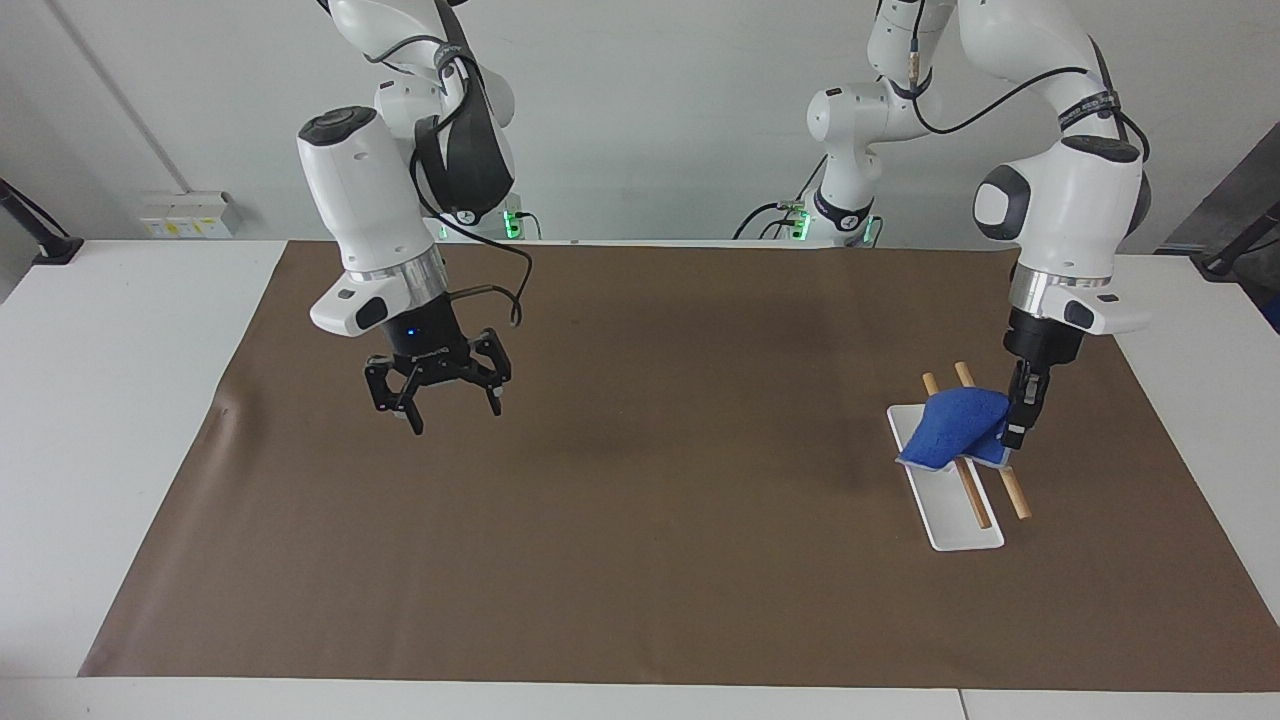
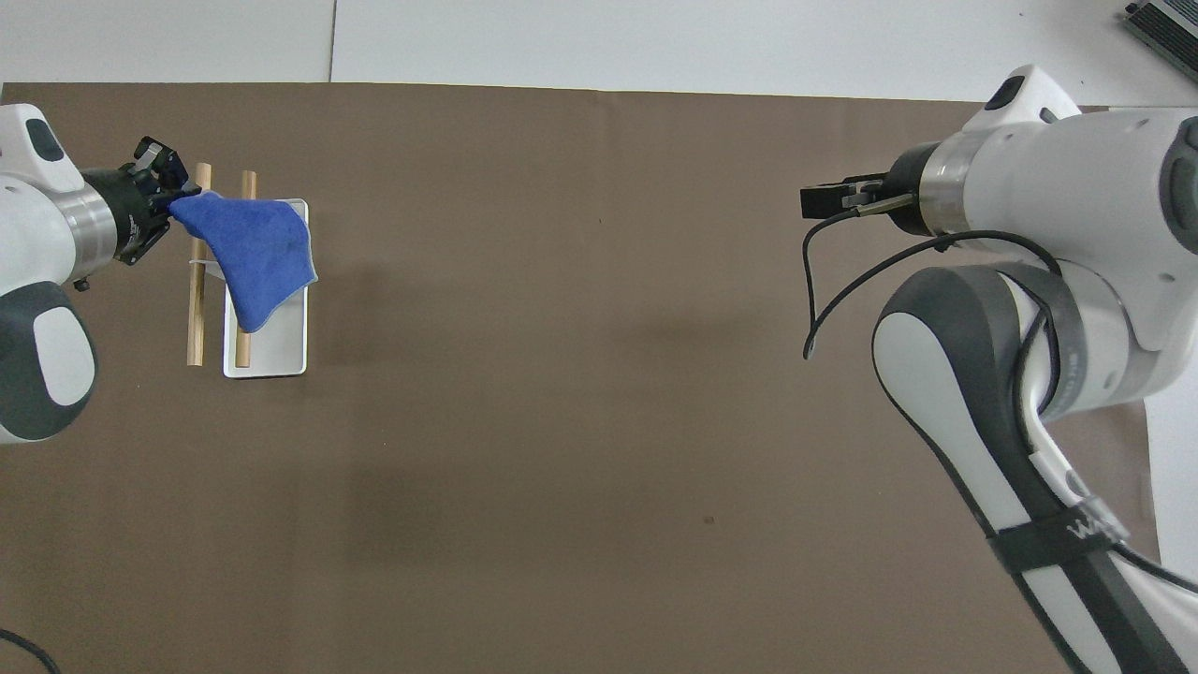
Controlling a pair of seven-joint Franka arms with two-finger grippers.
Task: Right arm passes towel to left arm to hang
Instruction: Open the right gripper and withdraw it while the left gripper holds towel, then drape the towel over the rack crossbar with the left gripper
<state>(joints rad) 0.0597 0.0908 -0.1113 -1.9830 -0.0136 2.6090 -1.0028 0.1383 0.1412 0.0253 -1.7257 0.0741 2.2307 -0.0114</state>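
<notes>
My left gripper [image 1: 1016, 432] is shut on a corner of the blue towel [image 1: 950, 430]. It holds that corner just above the rack's two wooden rods [image 1: 1013, 493]. The towel drapes across both rods and hangs down over the rack's white base [image 1: 962, 530]. The overhead view shows the same: the left gripper [image 2: 171, 195], the towel [image 2: 251, 251] spread over the rods [image 2: 196, 323], and the white base [image 2: 277, 351]. My right gripper [image 1: 440, 397] is open and empty, raised above the mat toward the right arm's end of the table. It also shows in the overhead view [image 2: 828, 198].
A brown mat [image 1: 640, 560] covers the white table. It has a crease [image 1: 222, 410] at the right arm's end. The rack stands at the left arm's end. A dark device [image 2: 1165, 23] sits at the table's corner farthest from the robots.
</notes>
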